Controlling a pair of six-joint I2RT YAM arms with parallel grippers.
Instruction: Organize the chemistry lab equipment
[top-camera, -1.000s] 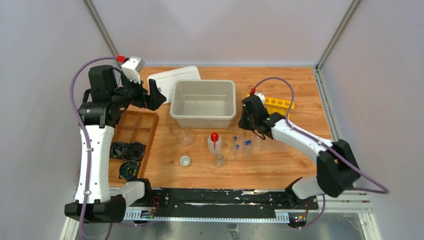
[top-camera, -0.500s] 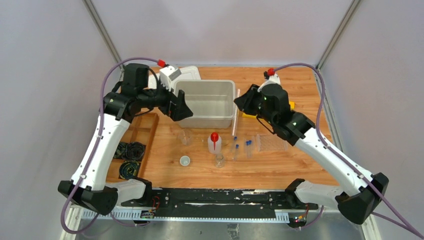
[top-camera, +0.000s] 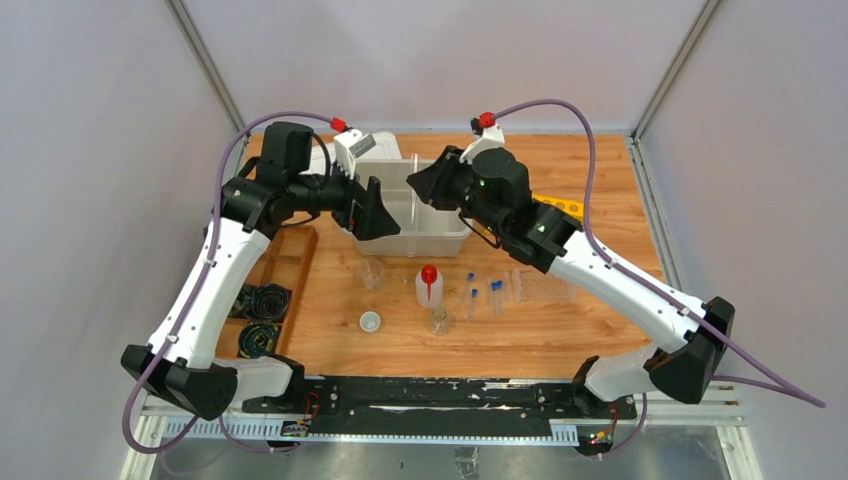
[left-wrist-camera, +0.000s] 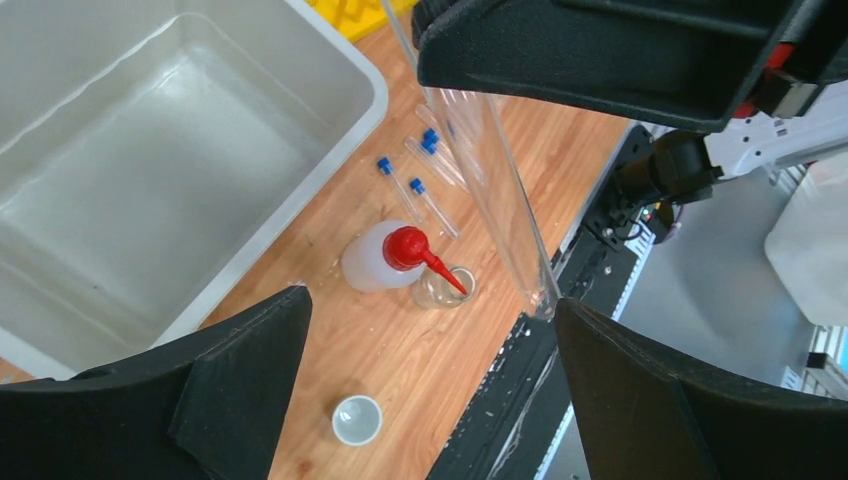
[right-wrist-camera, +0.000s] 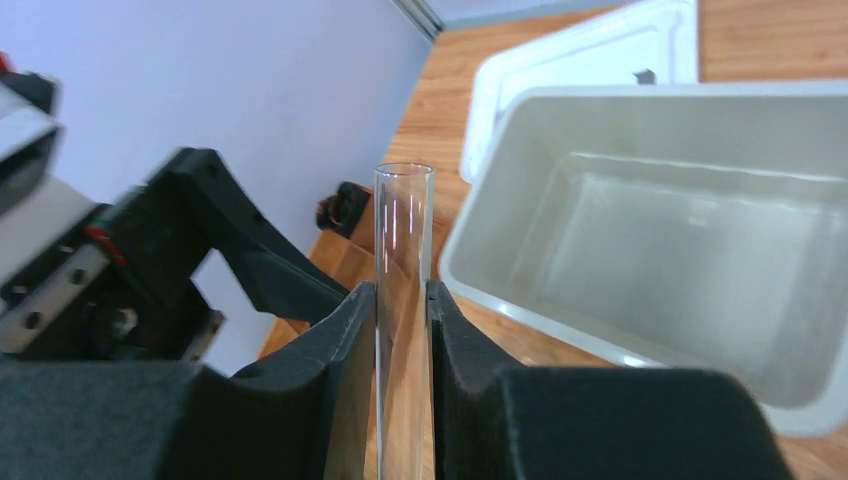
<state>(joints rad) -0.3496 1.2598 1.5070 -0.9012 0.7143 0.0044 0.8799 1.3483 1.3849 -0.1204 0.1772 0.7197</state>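
Observation:
My right gripper (top-camera: 420, 188) is shut on a long clear glass tube (top-camera: 413, 215) and holds it roughly upright above the white bin (top-camera: 455, 235). In the right wrist view the tube (right-wrist-camera: 403, 215) sits clamped between both pads of the gripper (right-wrist-camera: 402, 300). My left gripper (top-camera: 378, 212) is open and empty at the bin's front left corner, right beside the tube. Its wrist view shows the gripper (left-wrist-camera: 430, 320) above the squeeze bottle (left-wrist-camera: 385, 255), a small glass flask (left-wrist-camera: 445, 288), a white cup (left-wrist-camera: 357, 419) and blue-capped tubes (left-wrist-camera: 420, 195).
On the table in front of the bin stand a glass beaker (top-camera: 372, 272), the squeeze bottle (top-camera: 429, 285), the cup (top-camera: 370, 321) and a clear rack (top-camera: 543, 285). A yellow rack (top-camera: 562, 208) is at the right. A wooden tray (top-camera: 270, 255) with cable coils (top-camera: 255, 300) is at the left.
My right gripper has risen from the table with the glass tube and swung left over the bin. My left arm has swung right to the bin's front left corner.

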